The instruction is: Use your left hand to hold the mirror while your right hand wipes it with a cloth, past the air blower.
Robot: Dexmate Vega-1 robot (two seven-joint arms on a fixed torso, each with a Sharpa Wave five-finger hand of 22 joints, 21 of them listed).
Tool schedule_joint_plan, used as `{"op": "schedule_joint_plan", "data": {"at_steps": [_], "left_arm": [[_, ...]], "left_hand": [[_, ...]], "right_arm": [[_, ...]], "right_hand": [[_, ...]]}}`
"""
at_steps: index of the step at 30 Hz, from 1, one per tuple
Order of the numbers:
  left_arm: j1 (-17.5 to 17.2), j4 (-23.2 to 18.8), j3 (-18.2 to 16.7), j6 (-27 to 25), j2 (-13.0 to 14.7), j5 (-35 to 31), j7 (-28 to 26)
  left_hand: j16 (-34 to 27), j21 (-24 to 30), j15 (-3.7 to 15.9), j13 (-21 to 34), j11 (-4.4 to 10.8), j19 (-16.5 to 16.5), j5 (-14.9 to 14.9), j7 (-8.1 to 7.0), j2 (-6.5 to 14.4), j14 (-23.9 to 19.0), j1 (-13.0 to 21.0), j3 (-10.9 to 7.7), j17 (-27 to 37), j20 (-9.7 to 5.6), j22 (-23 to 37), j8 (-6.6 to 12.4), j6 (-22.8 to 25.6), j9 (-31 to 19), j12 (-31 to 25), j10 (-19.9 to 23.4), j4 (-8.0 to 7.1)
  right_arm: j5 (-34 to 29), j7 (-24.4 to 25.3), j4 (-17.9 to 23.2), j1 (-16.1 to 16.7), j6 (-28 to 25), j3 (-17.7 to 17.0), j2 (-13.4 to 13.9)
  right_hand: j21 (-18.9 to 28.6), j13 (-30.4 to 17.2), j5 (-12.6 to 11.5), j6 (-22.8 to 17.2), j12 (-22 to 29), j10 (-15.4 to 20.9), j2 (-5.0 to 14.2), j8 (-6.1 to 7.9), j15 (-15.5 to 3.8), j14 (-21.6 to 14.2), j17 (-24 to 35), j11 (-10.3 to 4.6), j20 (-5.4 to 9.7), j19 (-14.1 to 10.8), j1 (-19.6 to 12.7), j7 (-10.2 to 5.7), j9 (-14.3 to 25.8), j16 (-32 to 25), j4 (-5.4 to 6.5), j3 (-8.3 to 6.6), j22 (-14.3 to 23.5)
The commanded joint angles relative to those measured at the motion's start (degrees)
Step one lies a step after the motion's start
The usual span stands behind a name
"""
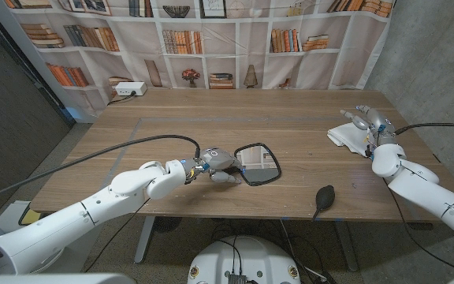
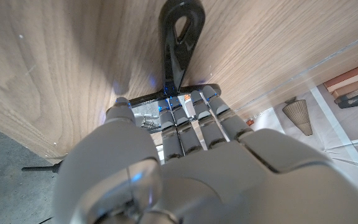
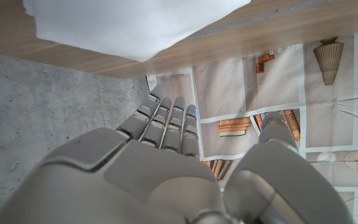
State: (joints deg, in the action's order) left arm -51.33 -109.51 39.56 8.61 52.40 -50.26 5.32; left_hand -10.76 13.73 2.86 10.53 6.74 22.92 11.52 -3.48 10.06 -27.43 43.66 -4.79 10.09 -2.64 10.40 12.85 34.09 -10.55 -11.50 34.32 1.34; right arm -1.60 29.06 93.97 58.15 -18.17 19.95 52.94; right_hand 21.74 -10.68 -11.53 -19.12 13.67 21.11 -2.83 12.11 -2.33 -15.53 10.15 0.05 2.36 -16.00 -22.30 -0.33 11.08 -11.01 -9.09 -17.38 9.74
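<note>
A small black-framed mirror [image 1: 259, 165] lies near the table's front middle. My left hand [image 1: 216, 164] is open over its handle, with the fingers [image 2: 199, 118] reaching to the near rim of the black frame [image 2: 166, 95] and the thumb at its side. The black looped handle runs from the frame back under my left palm. The white cloth [image 1: 347, 136] lies at the table's right edge. My right hand [image 1: 371, 125] hovers just over it with straight, spread fingers [image 3: 166, 121], the cloth [image 3: 135, 25] beneath the hand. A black air blower [image 1: 322, 197] lies near the front edge, between mirror and cloth.
The wooden table [image 1: 211, 118] stretches back to a bookshelf backdrop. A white power strip [image 1: 128, 90] sits at its far left corner. Black cables trail along both arms.
</note>
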Motion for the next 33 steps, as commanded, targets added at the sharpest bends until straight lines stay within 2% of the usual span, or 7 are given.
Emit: {"op": "schedule_joint_plan", "data": {"at_steps": [1,9,15,19,28,33], "left_arm": [[-0.2,-0.5,0.1,-0.4,0.1,-0.2,0.8],[-0.1,-0.4,0.0,0.2,0.2,0.6,0.7],[0.0,-0.3,-0.2,0.5,0.3,0.7,0.6],[-0.1,-0.3,-0.3,0.5,0.4,0.8,0.4],[-0.7,-0.1,-0.7,0.5,0.5,1.0,-0.9],[-0.7,0.0,-0.8,0.4,0.6,0.9,-1.2]], "left_hand": [[-0.1,-0.1,4.75,0.1,0.01,0.2,0.2,0.03,-0.2,-0.4,0.2,-0.65,0.1,-1.57,0.2,-0.2,0.7,-0.1,0.0,0.3,-0.1],[0.0,-0.3,4.61,0.1,-0.05,-0.3,0.2,0.0,-0.3,-0.3,0.2,-0.87,0.1,-1.44,0.2,-0.47,0.4,-0.1,0.2,-0.1,-0.17],[0.1,-0.5,4.66,0.1,-0.13,-0.5,0.2,-0.03,-0.3,-0.1,0.1,-1.02,0.2,-1.41,0.2,-0.6,0.4,-0.1,0.3,-0.3,-0.22],[0.1,-0.6,4.57,0.2,-0.15,-0.7,0.2,-0.05,-0.3,-0.1,0.1,-1.13,0.2,-1.35,0.2,-0.79,0.0,-0.1,0.4,-0.5,-0.26],[0.1,-0.8,4.45,0.2,0.04,-1.0,0.2,-0.12,-0.3,0.0,0.0,-1.42,0.2,-1.26,0.1,-1.21,-0.7,-0.1,0.6,-1.0,-0.4],[0.1,-0.9,4.48,0.2,0.09,-1.1,0.2,-0.25,-0.3,0.1,0.0,-1.53,0.2,-1.28,0.1,-1.28,-0.8,-0.1,0.6,-1.1,-0.46]], "right_arm": [[-2.2,-2.6,0.8,-2.2,-7.3,4.0,2.3],[-2.8,-4.7,1.5,-3.3,-10.1,5.9,3.5],[-4.4,-5.7,0.9,-5.1,-12.7,8.3,3.2],[-5.2,-6.4,0.2,-6.3,-14.2,9.9,2.7],[-5.5,-7.9,-2.2,-8.3,-15.4,12.3,1.5],[-6.3,-8.5,-2.3,-9.4,-17.8,13.7,0.9]], "right_hand": [[-0.4,-0.1,-0.5,0.5,-0.1,-0.2,0.09,-0.12,-0.7,0.3,0.1,-0.24,3.2,0.3,-0.9,-0.04,0.1,0.1,-0.25,-0.25,0.3],[-1.2,-0.2,-0.8,1.2,-0.5,-1.0,-0.21,-0.43,-0.38,1.3,0.1,-0.02,3.11,0.7,-2.8,0.21,0.1,0.5,-0.71,-0.64,0.3],[-1.6,-0.2,-1.0,1.4,-0.8,-1.6,-0.12,-0.49,-0.28,1.7,0.1,-0.01,3.07,0.8,-4.3,0.25,0.1,0.6,-0.93,-1.06,0.3],[-2.2,-0.2,-1.2,1.6,-0.8,-1.6,0.93,-0.49,-0.31,1.9,0.1,-0.1,3.06,0.6,-7.7,0.11,0.1,0.5,-1.3,-2.39,0.3],[-2.8,-0.2,-1.2,1.4,-0.7,-1.1,1.6,-0.31,-0.8,1.3,0.1,-0.5,3.37,-0.2,-12.5,-0.21,0.1,0.2,-1.57,-3.9,0.3],[-3.4,-0.2,-1.0,1.3,-0.6,-0.7,2.52,-0.23,-1.3,0.6,0.0,-0.8,3.46,-0.8,-17.3,-0.43,0.1,0.0,-1.61,-5.44,0.3]]}}
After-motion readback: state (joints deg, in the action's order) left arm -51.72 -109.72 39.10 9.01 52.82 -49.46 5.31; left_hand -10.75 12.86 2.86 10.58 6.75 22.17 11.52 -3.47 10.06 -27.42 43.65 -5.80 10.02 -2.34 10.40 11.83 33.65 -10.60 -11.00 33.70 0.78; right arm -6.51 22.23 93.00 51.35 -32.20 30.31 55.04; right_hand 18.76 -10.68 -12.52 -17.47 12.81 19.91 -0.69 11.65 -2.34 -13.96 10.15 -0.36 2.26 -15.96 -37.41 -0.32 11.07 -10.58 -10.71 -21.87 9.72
